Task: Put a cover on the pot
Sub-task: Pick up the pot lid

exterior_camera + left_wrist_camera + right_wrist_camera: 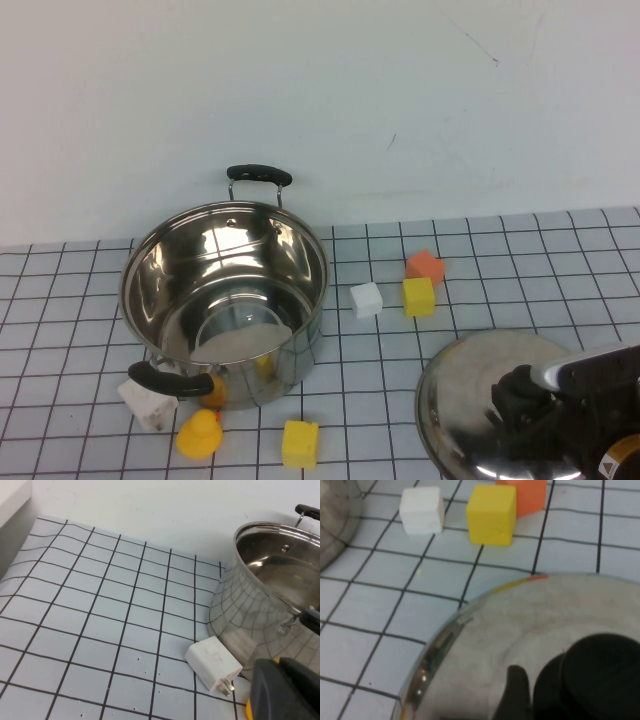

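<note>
My right gripper (pixel 520 395) is matte black, on a white wrist link. A yellow warning sticker sits below.

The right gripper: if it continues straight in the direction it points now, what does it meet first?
Most likely the lid's black knob, right in front of the right gripper over the lid. Depth is unclear, so it may touch already. The left gripper shows only as a dark edge in the left wrist view.

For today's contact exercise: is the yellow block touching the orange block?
Cannot tell. In the high view and right wrist view, the yellow block overlaps the orange block; neither shows contact or gap plainly.
</note>
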`<state>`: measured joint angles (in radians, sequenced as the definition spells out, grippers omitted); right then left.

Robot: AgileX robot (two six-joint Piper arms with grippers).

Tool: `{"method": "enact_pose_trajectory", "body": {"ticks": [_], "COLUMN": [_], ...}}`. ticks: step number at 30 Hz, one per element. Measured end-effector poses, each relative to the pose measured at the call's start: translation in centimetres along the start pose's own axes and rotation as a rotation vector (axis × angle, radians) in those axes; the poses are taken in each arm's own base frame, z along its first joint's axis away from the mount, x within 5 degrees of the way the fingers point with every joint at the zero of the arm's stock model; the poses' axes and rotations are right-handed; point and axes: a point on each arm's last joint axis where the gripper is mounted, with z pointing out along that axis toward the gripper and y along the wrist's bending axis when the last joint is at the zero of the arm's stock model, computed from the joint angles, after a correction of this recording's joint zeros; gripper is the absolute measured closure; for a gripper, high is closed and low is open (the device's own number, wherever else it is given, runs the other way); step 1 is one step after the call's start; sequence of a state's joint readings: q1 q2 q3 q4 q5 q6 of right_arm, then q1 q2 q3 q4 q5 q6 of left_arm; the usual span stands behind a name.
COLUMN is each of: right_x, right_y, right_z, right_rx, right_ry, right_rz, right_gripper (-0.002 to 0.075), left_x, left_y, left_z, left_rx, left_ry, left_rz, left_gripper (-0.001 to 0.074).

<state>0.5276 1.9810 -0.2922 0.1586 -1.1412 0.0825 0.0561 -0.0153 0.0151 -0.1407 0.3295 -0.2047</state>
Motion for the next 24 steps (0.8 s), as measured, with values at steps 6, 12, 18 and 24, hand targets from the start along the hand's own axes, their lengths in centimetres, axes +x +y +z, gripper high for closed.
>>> {"method": "enact_pose_trajectory", "body": {"ticks": [6, 12, 18, 24], "right_x": [0.0, 0.0, -2.9, -10.6], "right_y": [0.0, 0.0, 0.6, 1.7], "right_z": [0.1, 0.2, -1.3, -5.1], "right_rx": [0.001, 0.003, -0.051, -0.138], "right_ry": [-0.005, -0.013, -0.108, -0.409], "right_rz": [0.002, 0.029, 0.068, 0.029], "right_gripper": [0.0328, 0.0369, 0.037, 0.037], "left_x": [0.0, 0.0, 0.0, 0.0], "left_y": [0.0, 0.0, 0.0, 0.0], "left_z": [0.0, 0.0, 0.0, 0.0], "left_rx": [0.0, 0.0, 0.0, 0.0], "left_ry": [0.0, 0.0, 0.0, 0.0], "left_rz": [-0.004, -0.004, -0.004, -0.004], "left_gripper": [0.0738, 0.0738, 0.0738, 0.0738]}}
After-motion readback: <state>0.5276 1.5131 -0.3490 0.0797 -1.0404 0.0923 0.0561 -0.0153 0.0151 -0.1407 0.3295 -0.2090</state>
